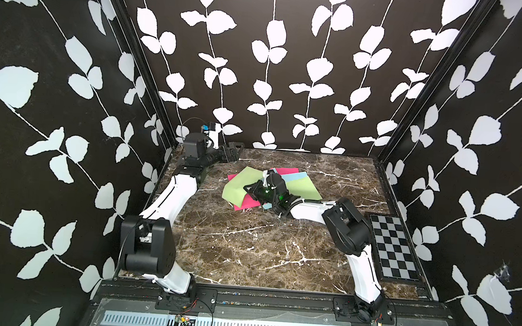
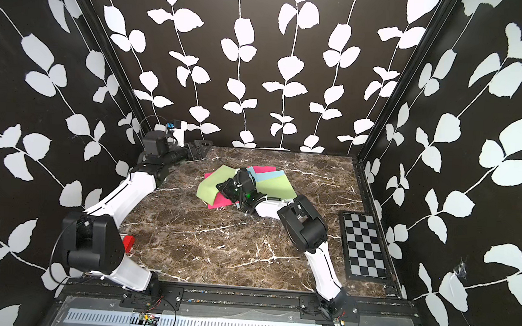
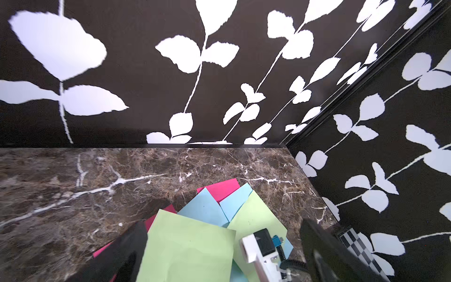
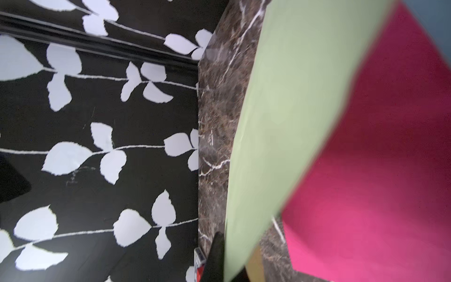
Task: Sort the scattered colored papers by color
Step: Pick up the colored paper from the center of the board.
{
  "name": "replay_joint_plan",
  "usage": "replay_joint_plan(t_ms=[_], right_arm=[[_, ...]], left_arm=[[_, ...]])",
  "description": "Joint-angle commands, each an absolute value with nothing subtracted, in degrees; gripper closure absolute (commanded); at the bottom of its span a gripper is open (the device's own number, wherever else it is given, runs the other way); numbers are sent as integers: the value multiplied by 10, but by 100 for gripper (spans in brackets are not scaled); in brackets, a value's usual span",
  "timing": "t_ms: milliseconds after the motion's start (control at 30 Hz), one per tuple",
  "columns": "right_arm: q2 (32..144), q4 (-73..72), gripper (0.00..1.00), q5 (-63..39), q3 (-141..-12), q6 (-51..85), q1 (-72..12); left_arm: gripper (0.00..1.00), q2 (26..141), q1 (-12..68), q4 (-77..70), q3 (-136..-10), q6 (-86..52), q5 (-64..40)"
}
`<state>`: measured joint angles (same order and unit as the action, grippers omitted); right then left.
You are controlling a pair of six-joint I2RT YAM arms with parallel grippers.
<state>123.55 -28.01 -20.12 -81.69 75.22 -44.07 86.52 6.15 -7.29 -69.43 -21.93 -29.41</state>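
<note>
Black walls printed with white leaves close in your brown marble table. Your colored papers lie in one overlapping heap on the middle of the table's far half, with light green on top and pale blue sheets and magenta-pink sheets showing from beneath. Your right gripper sits low over the heap. Its fingers are clenched on the edge of a light green sheet, which curls up off the magenta-pink paper under it in the right wrist view. Your left gripper hangs near the table's far left corner, not touching the heap, its fingers spread wide and holding nothing. You also have a checkerboard panel lying flat along the table's right edge, and a red block showing beside the left arm's elbow.
</note>
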Motion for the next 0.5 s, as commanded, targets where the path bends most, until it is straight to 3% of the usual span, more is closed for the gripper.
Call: replay_joint_plan(t_ms=[0, 267, 467], right_arm=[[1199, -204, 100, -278, -860, 686, -443], [1174, -110, 100, -369, -886, 603, -485], [1196, -210, 100, -406, -832, 667, -527]], left_arm=[[1, 814, 61, -58, -656, -207, -268], [1, 687, 61, -55, -596, -211, -205], [1, 653, 61, -39, -578, -213, -203]])
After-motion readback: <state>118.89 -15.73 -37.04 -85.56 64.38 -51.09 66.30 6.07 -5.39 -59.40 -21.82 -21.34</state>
